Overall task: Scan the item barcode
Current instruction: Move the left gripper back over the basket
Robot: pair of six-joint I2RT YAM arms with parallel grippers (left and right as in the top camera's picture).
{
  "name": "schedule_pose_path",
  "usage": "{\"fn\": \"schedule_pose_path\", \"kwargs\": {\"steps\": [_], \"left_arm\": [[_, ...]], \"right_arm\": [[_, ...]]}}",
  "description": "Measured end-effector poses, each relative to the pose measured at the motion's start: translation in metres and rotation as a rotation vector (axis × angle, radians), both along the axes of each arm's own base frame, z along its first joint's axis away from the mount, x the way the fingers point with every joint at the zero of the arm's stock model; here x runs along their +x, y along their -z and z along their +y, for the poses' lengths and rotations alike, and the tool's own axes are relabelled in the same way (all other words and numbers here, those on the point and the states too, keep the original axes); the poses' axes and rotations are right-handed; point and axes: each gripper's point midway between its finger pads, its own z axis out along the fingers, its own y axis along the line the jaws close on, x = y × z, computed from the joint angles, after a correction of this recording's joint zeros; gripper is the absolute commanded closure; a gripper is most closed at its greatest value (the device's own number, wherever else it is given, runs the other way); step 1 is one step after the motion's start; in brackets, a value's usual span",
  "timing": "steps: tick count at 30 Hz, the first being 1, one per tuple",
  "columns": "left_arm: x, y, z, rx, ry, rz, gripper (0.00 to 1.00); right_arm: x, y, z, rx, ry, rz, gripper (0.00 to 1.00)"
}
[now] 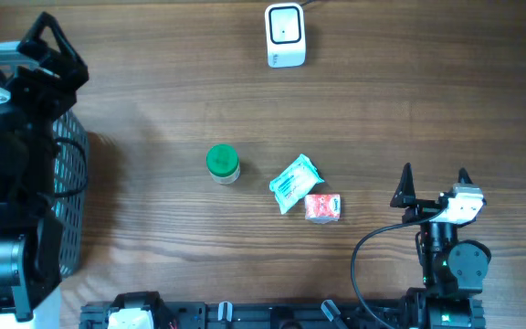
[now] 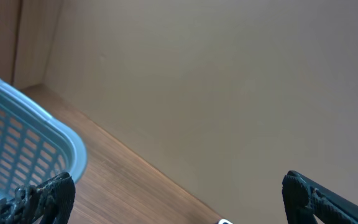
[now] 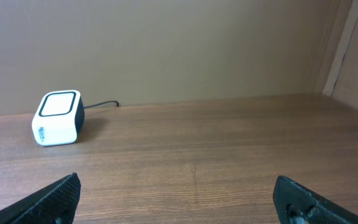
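Three items lie mid-table in the overhead view: a green-lidded jar [image 1: 222, 164], a teal and white packet [image 1: 294, 182] and a small red and white packet [image 1: 322, 207]. The white barcode scanner [image 1: 285, 35] stands at the far edge; it also shows in the right wrist view as a white scanner [image 3: 57, 117] at the left. My right gripper [image 1: 434, 180] rests open at the front right, nothing between its fingers [image 3: 50, 199]. My left gripper [image 1: 59, 44] is open over the basket at the far left, empty, its fingertips [image 2: 42, 198] wide apart.
A pale blue slatted basket [image 1: 73, 196] stands at the left edge, under the left arm; its rim [image 2: 61, 137] shows in the left wrist view. The scanner's black cable [image 3: 101, 104] runs back toward the wall. A beige wall bounds the far side.
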Motion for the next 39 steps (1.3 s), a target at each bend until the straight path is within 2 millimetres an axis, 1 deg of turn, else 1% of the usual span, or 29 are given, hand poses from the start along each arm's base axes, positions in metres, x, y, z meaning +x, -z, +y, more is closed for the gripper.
{"fn": "schedule_pose_path", "kwargs": {"steps": [3,7,13,14,16,19,21,24,27,28,31,33,37,39], "left_arm": [[-0.001,0.0,0.004,0.0,-0.015,0.0,0.0],[-0.005,0.002,0.019,0.008,-0.078,0.009,0.0],[-0.014,0.02,0.056,0.006,-0.242,0.088,0.0],[-0.016,0.029,0.066,-0.01,-0.285,0.117,0.0],[-0.018,0.041,0.08,-0.047,-0.341,0.154,0.0],[-0.029,0.072,0.106,-0.158,-0.467,0.233,0.0],[-0.04,0.095,0.123,-0.261,-0.571,0.278,0.0],[-0.059,0.125,0.143,-0.407,-0.713,0.333,0.0],[-0.062,0.142,0.157,-0.495,-0.785,0.347,0.0],[-0.06,0.153,0.166,-0.535,-0.815,0.363,0.0],[-0.058,0.171,0.179,-0.594,-0.855,0.392,0.0],[-0.06,0.181,0.188,-0.623,-0.882,0.409,0.0],[-0.075,0.207,0.206,-0.705,-0.953,0.474,0.0],[-0.083,0.215,0.216,-0.736,-0.992,0.486,0.0]], "right_arm": [[0.0,0.0,0.0,0.0,0.0,0.0,0.0],[0.0,0.0,0.0,0.0,0.0,0.0,0.0],[0.0,0.0,0.0,0.0,0.0,0.0,0.0],[0.0,0.0,0.0,0.0,0.0,0.0,0.0],[0.0,0.0,0.0,0.0,0.0,0.0,0.0],[0.0,0.0,0.0,0.0,0.0,0.0,0.0],[0.0,0.0,0.0,0.0,0.0,0.0,0.0],[0.0,0.0,0.0,0.0,0.0,-0.001,0.01],[0.0,0.0,0.0,0.0,0.0,0.0,0.0],[0.0,0.0,0.0,0.0,0.0,0.0,0.0],[0.0,0.0,0.0,0.0,0.0,0.0,0.0],[0.0,0.0,0.0,0.0,0.0,0.0,0.0],[0.0,0.0,0.0,0.0,0.0,0.0,0.0],[0.0,0.0,0.0,0.0,0.0,0.0,0.0]]}}
